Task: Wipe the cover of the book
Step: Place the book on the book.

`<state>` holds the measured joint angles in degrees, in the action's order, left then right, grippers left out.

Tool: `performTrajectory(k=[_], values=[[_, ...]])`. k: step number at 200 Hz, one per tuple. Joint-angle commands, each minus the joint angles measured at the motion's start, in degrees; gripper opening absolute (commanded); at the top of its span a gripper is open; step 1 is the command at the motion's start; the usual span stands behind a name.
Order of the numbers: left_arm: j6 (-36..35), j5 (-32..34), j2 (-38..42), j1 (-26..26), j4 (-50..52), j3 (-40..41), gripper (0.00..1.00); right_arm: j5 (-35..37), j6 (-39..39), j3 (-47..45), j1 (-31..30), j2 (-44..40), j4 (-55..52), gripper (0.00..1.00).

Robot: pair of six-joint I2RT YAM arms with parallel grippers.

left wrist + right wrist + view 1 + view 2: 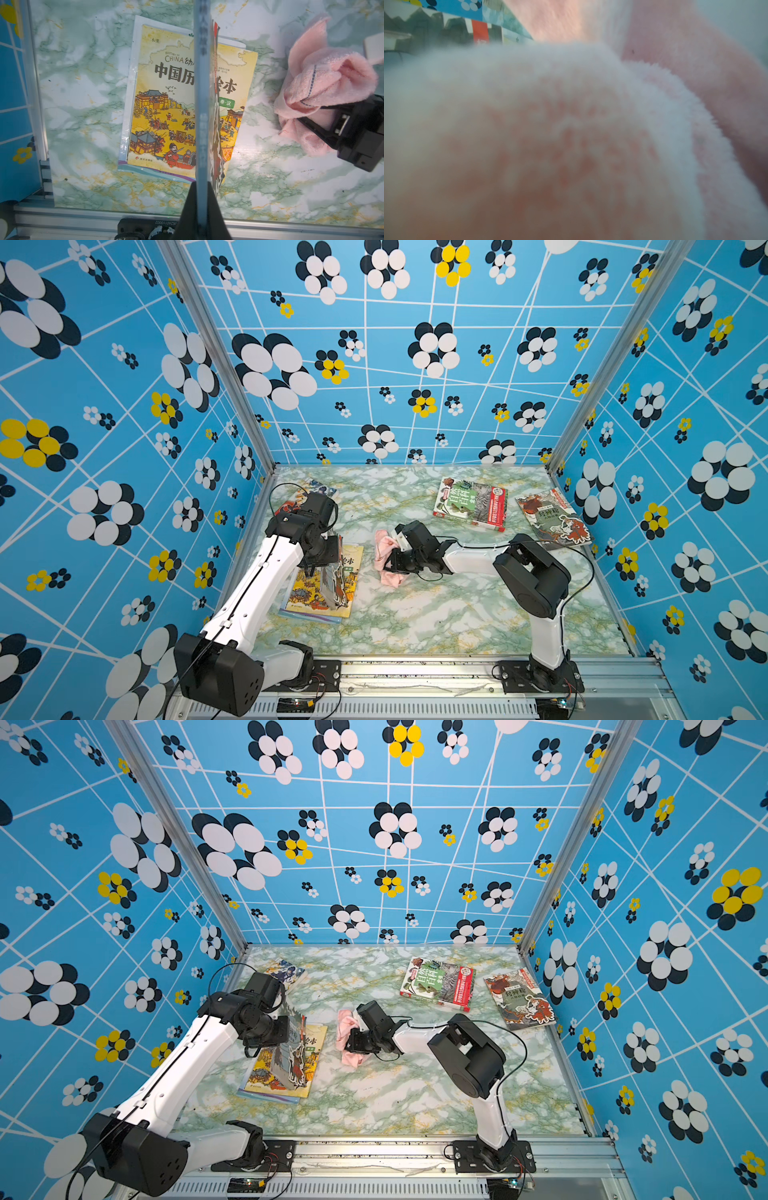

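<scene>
So: the thin book is held up on its edge by the left gripper, with the jaws pinched tight on one end of it. It's stood over a yellow History of China picture book, which is laid flat on the marble-look table toward the left side. Whether the bottom edge of the thin book is actually touching the yellow cover can't really be told, since the angle is poor in every view.

A pink cloth is bunched up near the middle of the table, just beside the yellow book but apart from it. It's clamped by the right gripper, with the jaws pressed together on a fold of fabric. The right wrist view is basically filled with blurry pink fuzz, so nothing more is added there. The cloth and the thin book's cover are not in contact.

Further back, a green nature book and a grey-and-red illustrated book are laid flat side by side toward the far right. One more book is seen partly hidden behind the left arm.
</scene>
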<state>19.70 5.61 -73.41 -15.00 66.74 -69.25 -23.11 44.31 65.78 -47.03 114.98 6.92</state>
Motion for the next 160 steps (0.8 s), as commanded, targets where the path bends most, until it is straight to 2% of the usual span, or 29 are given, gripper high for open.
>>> performTrajectory(k=[1,29,40,58,71,84,117,141,160], values=[[-1.6,5.4,-2.9,0.4,1.9,-0.5,0.06,-1.0,-1.6,1.7,-1.3,1.2,-4.4,0.00],[0.1,-1.2,-2.6,-1.2,-2.8,-0.5,0.03,-0.1,-1.9,1.3,-1.8,1.0,-5.0,0.00],[1.0,-9.4,-0.8,-0.5,-5.4,-0.2,0.03,0.7,-2.2,0.5,-1.7,0.5,-5.1,0.00],[4.2,-29.0,4.3,2.5,-13.5,3.3,0.05,1.8,-2.6,-1.0,-1.5,-0.4,-5.2,0.00],[5.6,-33.5,6.5,4.5,-16.3,5.8,0.06,2.0,-2.4,-2.3,-1.0,-0.8,-4.7,0.00],[4.2,-31.9,6.2,5.8,-14.8,7.0,0.06,2.2,-2.2,-3.1,-0.4,-1.2,-4.2,0.00],[0.6,-19.5,1.7,5.7,-8.8,8.2,0.04,1.3,-2.1,-2.9,-0.2,-1.1,-4.1,0.00],[0.1,-17.3,0.1,5.8,-9.0,9.3,0.04,0.8,-2.0,-2.5,-0.2,-0.7,-3.7,0.00],[-0.7,-12.0,-1.6,5.8,-7.1,8.5,0.03,0.3,-1.8,-2.3,-0.3,-0.2,-3.5,0.00]])
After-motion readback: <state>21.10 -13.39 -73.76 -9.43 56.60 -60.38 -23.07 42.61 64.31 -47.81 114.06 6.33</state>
